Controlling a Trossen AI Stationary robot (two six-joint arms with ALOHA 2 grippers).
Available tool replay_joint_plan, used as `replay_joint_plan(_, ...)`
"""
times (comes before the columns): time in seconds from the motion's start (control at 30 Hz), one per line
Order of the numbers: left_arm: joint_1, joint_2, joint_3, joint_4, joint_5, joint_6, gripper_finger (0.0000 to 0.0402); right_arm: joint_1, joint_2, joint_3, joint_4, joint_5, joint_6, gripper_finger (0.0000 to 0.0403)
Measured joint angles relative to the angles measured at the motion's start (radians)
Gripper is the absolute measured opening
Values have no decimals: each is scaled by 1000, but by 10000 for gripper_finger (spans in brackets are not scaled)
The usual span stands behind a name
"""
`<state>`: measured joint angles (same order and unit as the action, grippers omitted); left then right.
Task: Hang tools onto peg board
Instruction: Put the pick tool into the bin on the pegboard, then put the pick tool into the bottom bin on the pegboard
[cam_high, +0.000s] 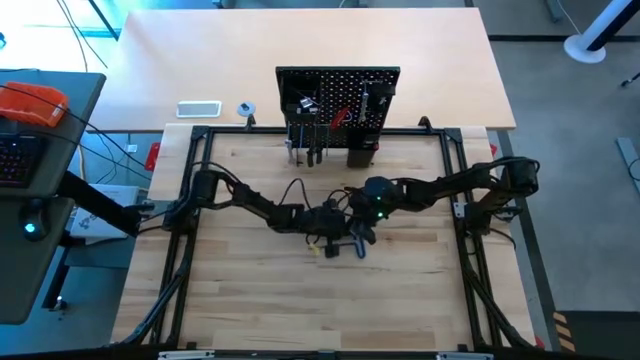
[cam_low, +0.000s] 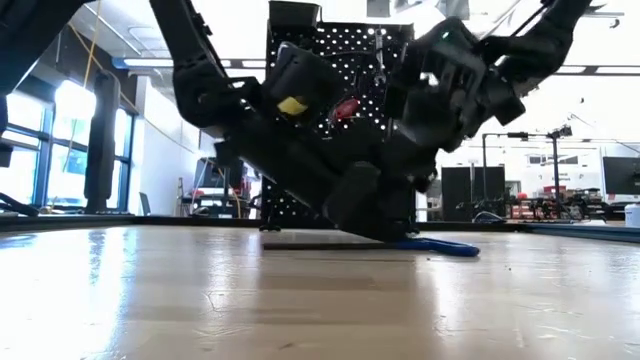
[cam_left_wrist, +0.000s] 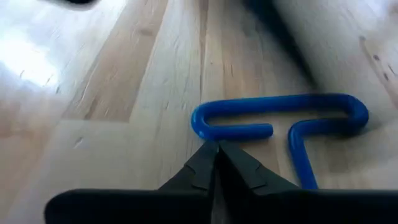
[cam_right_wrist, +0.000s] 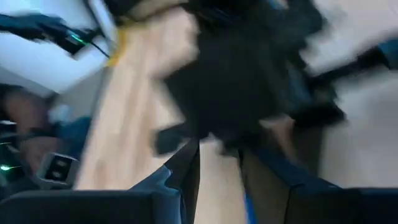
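The blue-handled T hex key (cam_left_wrist: 280, 115) lies flat on the wooden table, near its middle (cam_high: 358, 248); it also shows in the low view (cam_low: 440, 246). My left gripper (cam_left_wrist: 216, 146) is shut, its tips low over the table right at the handle loop's near bar. My right gripper (cam_right_wrist: 221, 168) hovers just beside it (cam_high: 366, 232), open, with bare wood showing in the gap. The peg board (cam_high: 338, 100) stands upright at the table's far edge, with a red-handled screwdriver (cam_high: 341, 116) and other tools hanging on it. My left gripper's shut fingertips (cam_left_wrist: 208, 158) come slanting down to the near bar of the key's handle loop (cam_left_wrist: 239, 131). Whether they touch it I cannot tell. The key lies flat on the table.
Black frame rails (cam_high: 200, 160) run along the table's left, right and far sides. Beyond the far rail lie a white flat box (cam_high: 199, 109) and a small tape roll (cam_high: 246, 109). Bare wood (cam_high: 320, 300) stretches toward the near edge.
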<state>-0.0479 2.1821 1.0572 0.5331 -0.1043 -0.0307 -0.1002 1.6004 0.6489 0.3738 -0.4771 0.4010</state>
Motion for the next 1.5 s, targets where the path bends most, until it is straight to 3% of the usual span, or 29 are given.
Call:
replay_joint_plan(0.27, -7, 40, 24, -3, 7, -13, 25, 6, -9, 53, -361, 58, 20, 114)
replay_joint_plan(0.4, -9, 5, 24, -36, 8, 20, 25, 28, -71, 57, -440, 112, 69, 114)
replay_joint_plan(0.63, -3, -145, 8, -357, 79, 116, 45, 125, -159, 56, -570, 252, 232, 114)
replay_joint_plan(0.8, -22, -265, -108, -390, 76, 119, 107, 214, -159, 47, -624, 356, 315, 114)
replay_joint_plan(1.0, -16, -438, -324, -235, 74, 57, 152, 276, -157, 4, -575, 445, 425, 114)
replay_joint_plan(1.17, -31, -484, -450, -31, 111, 35, 131, 285, -154, -13, -547, 461, 465, 114)
replay_joint_plan(1.5, -88, -340, -446, 41, 73, 32, 67, 284, -153, -39, -514, 475, 516, 114)
